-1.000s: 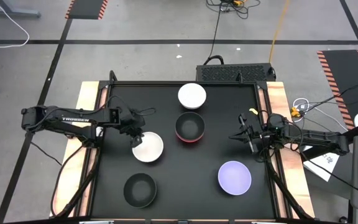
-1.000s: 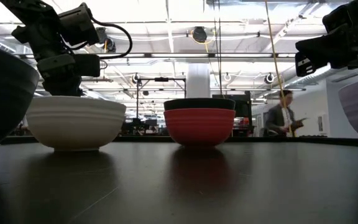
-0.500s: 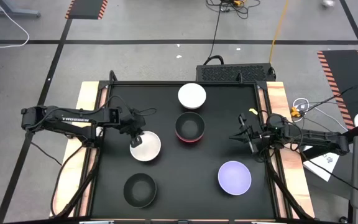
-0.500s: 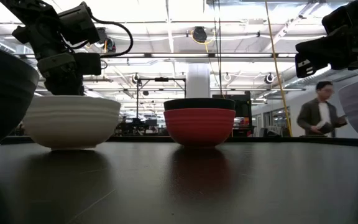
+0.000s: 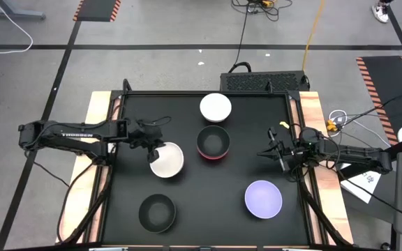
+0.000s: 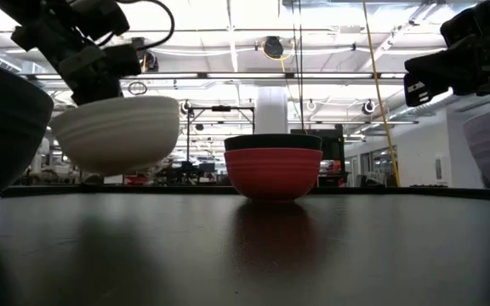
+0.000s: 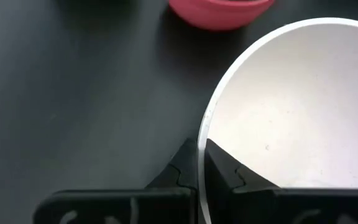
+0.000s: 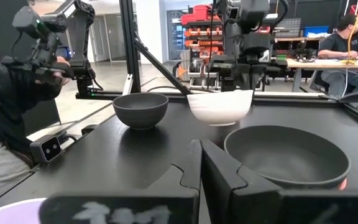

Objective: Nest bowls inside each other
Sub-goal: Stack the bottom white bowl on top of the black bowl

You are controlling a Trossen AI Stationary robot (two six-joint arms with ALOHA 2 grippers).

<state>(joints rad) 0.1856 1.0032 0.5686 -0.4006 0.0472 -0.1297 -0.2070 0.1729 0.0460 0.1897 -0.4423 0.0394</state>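
Six bowls are out on the black table (image 5: 257, 125), though only five spots are taken, since one black bowl (image 5: 213, 140) sits nested inside the red bowl (image 6: 273, 172) near the middle. The left gripper (image 5: 153, 151) has its two fingers pinched tight on the rim of a white bowl (image 5: 167, 161), one finger (image 7: 182, 169) outside the wall and the other inside, and from table height that bowl (image 6: 116, 133) hangs clear of the surface, tilted a little, with open air under its base. It hangs just beside the red-and-black pair, on the left arm's side of it. A second white bowl (image 5: 216, 107) rests toward the far edge of the table, close behind the nested pair. Another black bowl (image 5: 157, 213) stands alone at the near edge on the left side, and the pale lavender bowl (image 5: 264, 198) stands at the near edge on the right side, well apart from the others. The right gripper (image 5: 273, 151) hovers above the table near its right border, between the nested pair and the table's side rail, with its fingers (image 8: 219, 174) closed together on nothing. Seen past those fingers, a person (image 8: 345, 43) sits at a bench in the room beyond the table.
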